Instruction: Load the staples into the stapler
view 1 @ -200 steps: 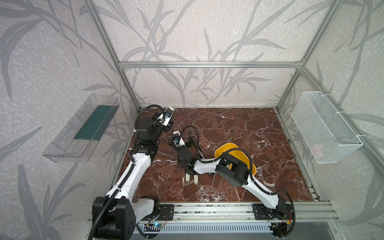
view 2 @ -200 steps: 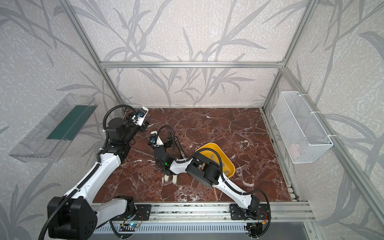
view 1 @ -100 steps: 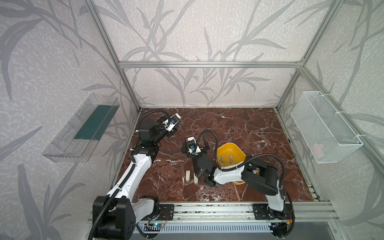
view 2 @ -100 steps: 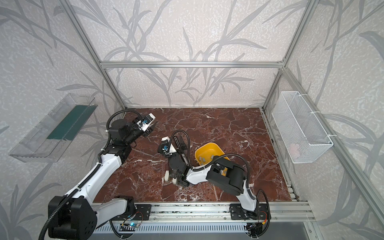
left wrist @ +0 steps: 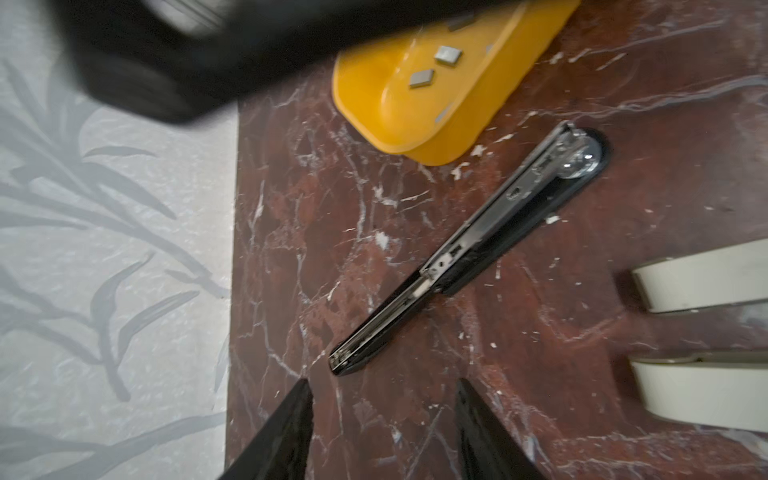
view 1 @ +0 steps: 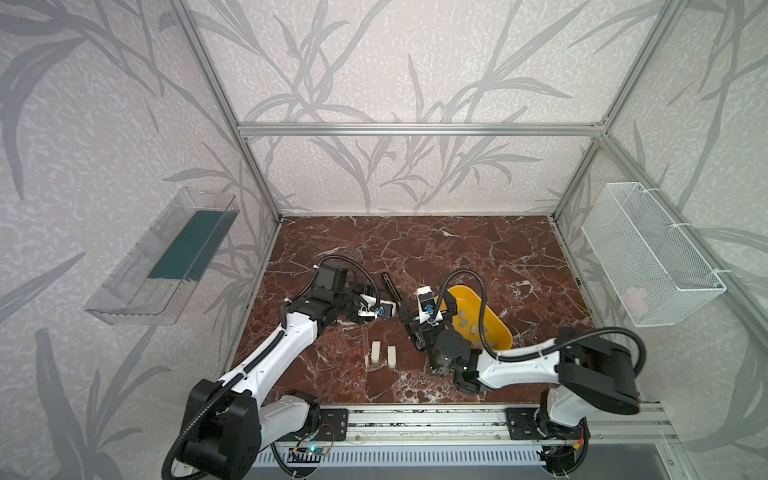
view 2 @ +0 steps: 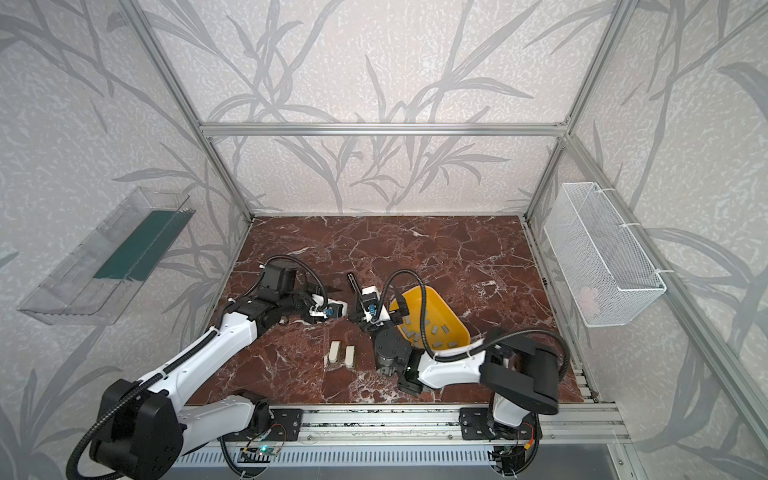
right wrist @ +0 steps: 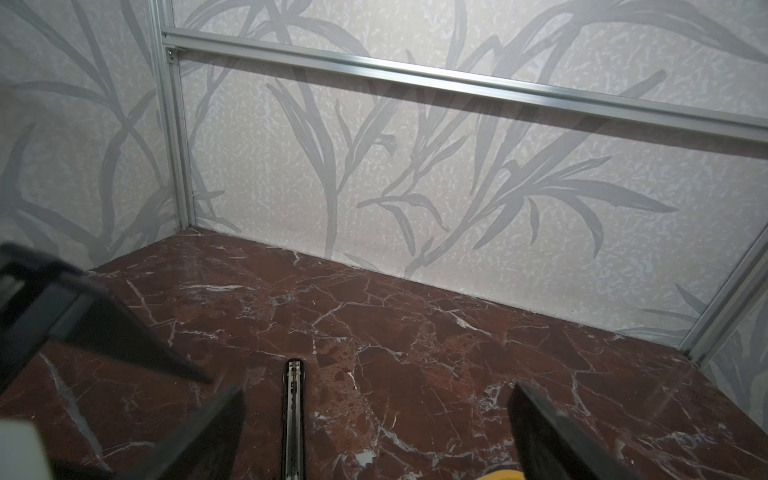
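- Red-brown marble surface (view 1: 478, 249) sits inside a metal frame with leaf-pattern walls, and both arms reach toward its middle.
- Stapler (left wrist: 469, 241) lies flat on the surface between the two arms, just beside the yellow tray (left wrist: 374, 108). Its metal channel faces up, so it seems to be opened for loading.
- Staples (left wrist: 448, 55) lie as small grey pieces in the tray. Whether the channel has any inside, I cannot tell.
- Left fingers (left wrist: 291, 432) stand about half apart and hold nothing. Their tips are near the slim end of the stapler and do not touch it.
- Right fingers (right wrist: 552, 436) are spread wide and are empty. In the right wrist view the stapler runs between them, apart from both.
- Two cream blocks (view 1: 376, 351) stand side by side nearer the arm bases, apart from the stapler.
- By my judgement only the opening is done. What is left is to take staples from the tray, lay them in the channel and close the stapler.
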